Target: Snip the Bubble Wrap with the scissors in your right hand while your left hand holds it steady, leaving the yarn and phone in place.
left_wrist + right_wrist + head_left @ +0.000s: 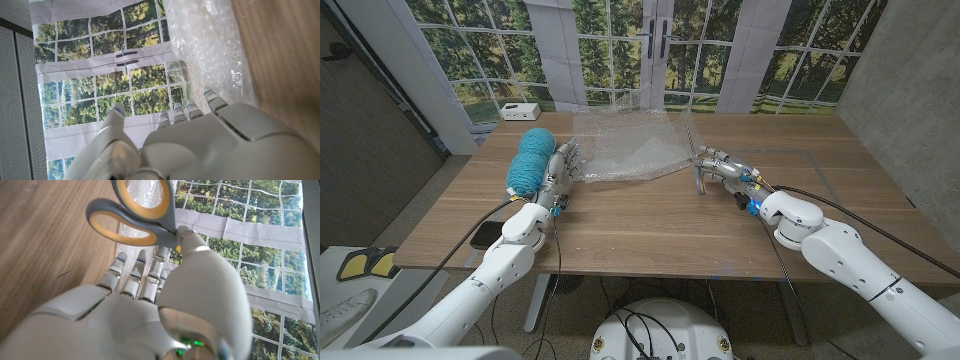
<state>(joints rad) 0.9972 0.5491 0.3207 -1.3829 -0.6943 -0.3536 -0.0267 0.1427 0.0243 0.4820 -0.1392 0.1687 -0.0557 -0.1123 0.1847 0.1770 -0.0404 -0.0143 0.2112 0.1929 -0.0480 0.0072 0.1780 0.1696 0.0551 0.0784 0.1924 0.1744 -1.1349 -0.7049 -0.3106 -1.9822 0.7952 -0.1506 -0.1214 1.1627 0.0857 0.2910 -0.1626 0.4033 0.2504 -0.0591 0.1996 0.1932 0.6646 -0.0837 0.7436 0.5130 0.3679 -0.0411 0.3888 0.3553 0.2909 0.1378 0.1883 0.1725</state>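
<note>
A clear sheet of Bubble Wrap [630, 148] lies spread at the middle back of the table. My left hand [563, 170] stands at the sheet's left edge with its fingers stretched toward the Bubble Wrap [210, 45], holding nothing. A teal ball of yarn [530, 160] sits just left of that hand. My right hand [727, 170] is at the sheet's right edge and grips the scissors [699, 181]. In the right wrist view their grey and yellow handle loops [131, 236] stick out past my fingers. A dark phone [487, 234] lies at the table's front left edge.
A white box [520, 110] sits on the table's back left corner. Bare wood [650, 220] stretches between my two arms toward the front edge. Cables run along both forearms.
</note>
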